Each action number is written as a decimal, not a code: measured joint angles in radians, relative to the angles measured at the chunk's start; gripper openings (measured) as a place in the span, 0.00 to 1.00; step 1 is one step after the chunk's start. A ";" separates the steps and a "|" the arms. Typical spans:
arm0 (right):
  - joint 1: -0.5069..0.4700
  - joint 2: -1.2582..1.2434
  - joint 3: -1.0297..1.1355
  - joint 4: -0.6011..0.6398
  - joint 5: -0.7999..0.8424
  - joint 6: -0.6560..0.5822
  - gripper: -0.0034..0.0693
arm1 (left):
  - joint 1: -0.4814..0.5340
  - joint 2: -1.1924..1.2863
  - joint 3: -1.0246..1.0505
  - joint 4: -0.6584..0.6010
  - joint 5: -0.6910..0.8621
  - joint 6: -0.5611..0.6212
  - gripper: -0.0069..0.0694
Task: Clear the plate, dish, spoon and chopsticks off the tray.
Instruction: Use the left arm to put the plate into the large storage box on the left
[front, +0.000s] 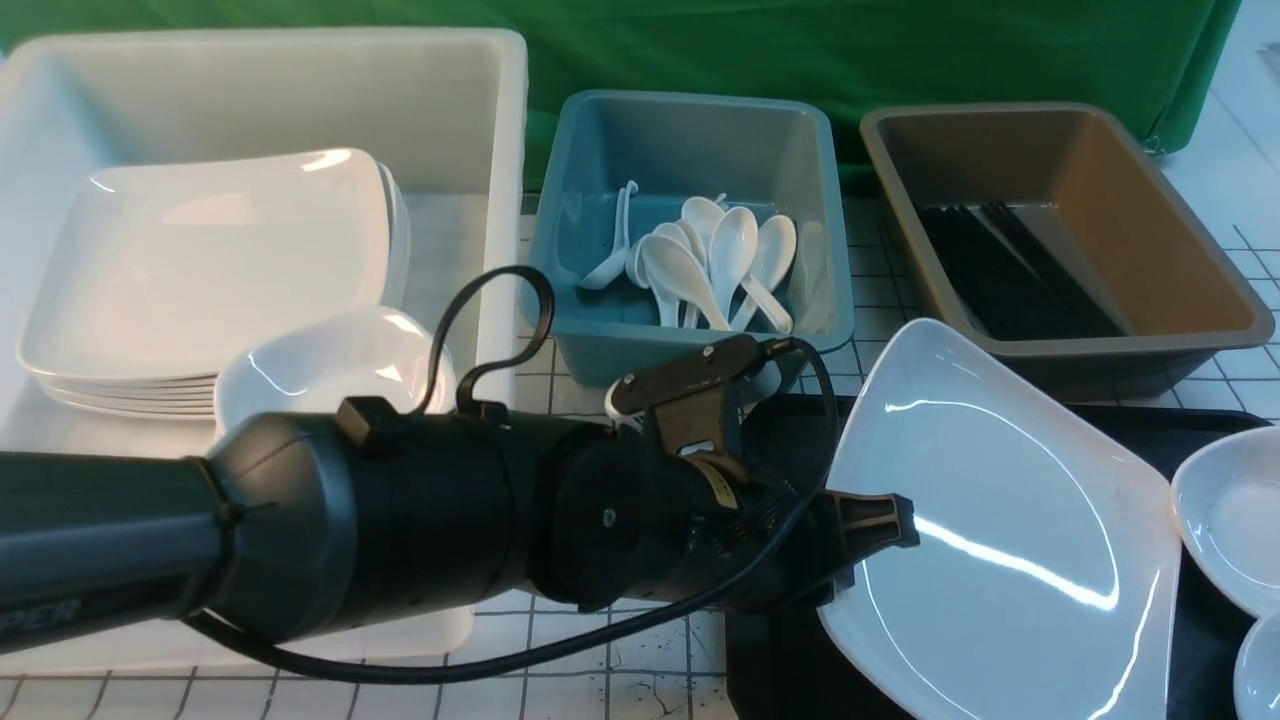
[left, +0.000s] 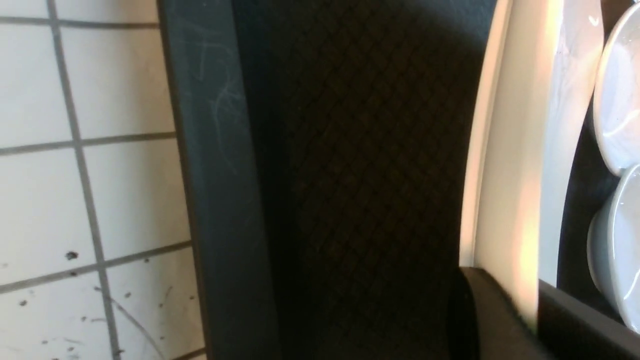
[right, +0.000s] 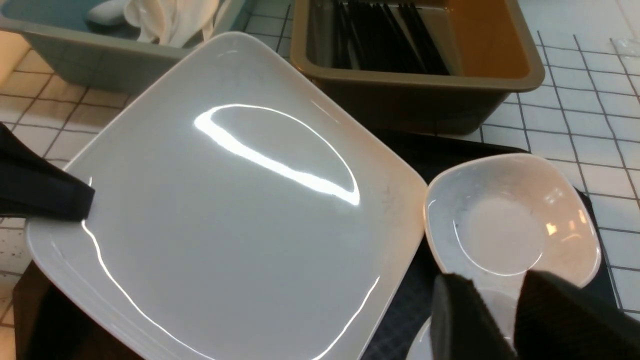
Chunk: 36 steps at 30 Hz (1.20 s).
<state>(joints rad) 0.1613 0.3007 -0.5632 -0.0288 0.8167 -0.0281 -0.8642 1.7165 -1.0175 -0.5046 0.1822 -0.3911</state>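
My left gripper (front: 880, 520) is shut on the left edge of the large white plate (front: 1000, 520), which tilts above the black tray (front: 780, 660). In the left wrist view, the plate's rim (left: 505, 175) is pinched between the jaws of that gripper (left: 530, 300) over the textured tray (left: 360, 150). A small white dish (right: 510, 220) sits on the tray beside the plate (right: 225, 210), with a second dish (front: 1262, 670) nearer me. My right gripper (right: 495, 287) hangs open just above those dishes, holding nothing. No spoon or chopsticks show on the tray.
At the back left, a white tub (front: 500, 120) holds stacked plates (front: 200, 270) and a dish (front: 335, 365). A teal tub (front: 690, 330) holds several spoons (front: 715, 260). A brown tub (front: 1150, 340) holds black chopsticks (front: 1010, 270). The tabletop (front: 600, 640) is gridded.
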 joint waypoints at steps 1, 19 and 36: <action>0.000 0.000 0.000 0.000 0.000 0.000 0.32 | 0.000 -0.001 0.000 0.001 -0.001 -0.002 0.11; 0.000 0.000 0.000 0.000 -0.006 0.000 0.32 | 0.076 -0.083 0.006 0.054 -0.004 -0.001 0.11; 0.000 0.000 0.000 0.000 -0.011 0.000 0.33 | 0.076 -0.221 0.006 0.060 0.003 0.006 0.11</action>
<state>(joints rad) 0.1613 0.3007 -0.5632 -0.0288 0.8056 -0.0281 -0.7880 1.4953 -1.0110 -0.4449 0.1851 -0.3854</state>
